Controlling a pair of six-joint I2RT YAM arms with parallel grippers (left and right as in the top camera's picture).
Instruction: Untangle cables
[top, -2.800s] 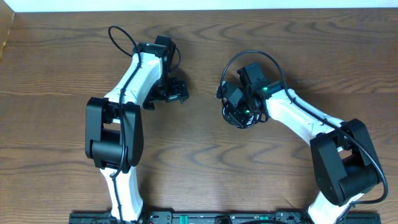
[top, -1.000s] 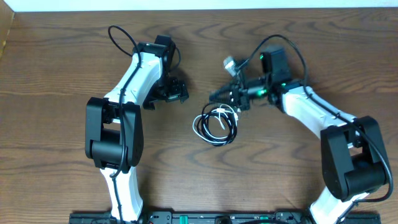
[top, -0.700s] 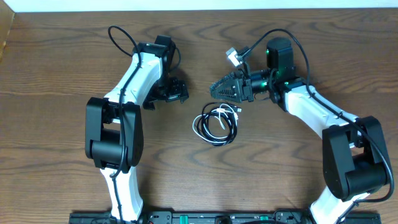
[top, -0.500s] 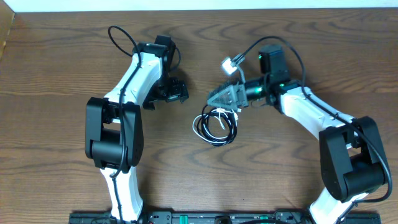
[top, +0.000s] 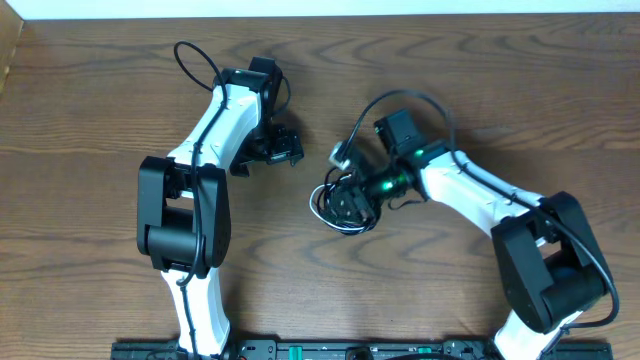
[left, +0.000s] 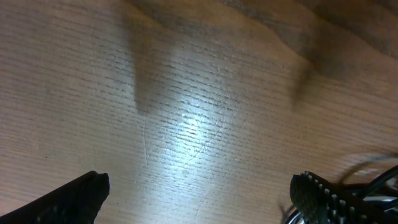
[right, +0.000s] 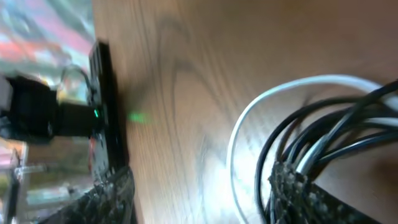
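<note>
**Overhead:** Two cables (top: 328, 215), one black and one white, lie in a single loose coil on the bare wooden table (top: 90, 110), right of centre. The coil is flat and roughly round, with no clear long axis. The white cord (top: 317, 200) shows along its left edge. The right gripper (top: 350, 203) sits over the coil's right half and hides much of it, so neither plug end can be made out. The left gripper (top: 283, 152) hangs apart from the coil, up and to its left, its jaws spread over plain wood. Two arms are at work, one from each side.

**Left wrist:** The left gripper (left: 199, 186) stands as wide open as it goes and holds nothing, with only wood grain between its two fingers (left: 74, 199). Dark blurred strands cross the lower right corner, and it cannot be told what they are.

**Right wrist:** The right gripper (right: 199, 180) is well open, some way above the tabletop, with nothing clamped. One white cord (right: 292, 87) arcs in a single curve across the gap. The black cord (right: 336, 124) runs in several side-by-side strands toward the right-hand finger (right: 292, 193). Whether that finger touches them cannot be told.
</note>
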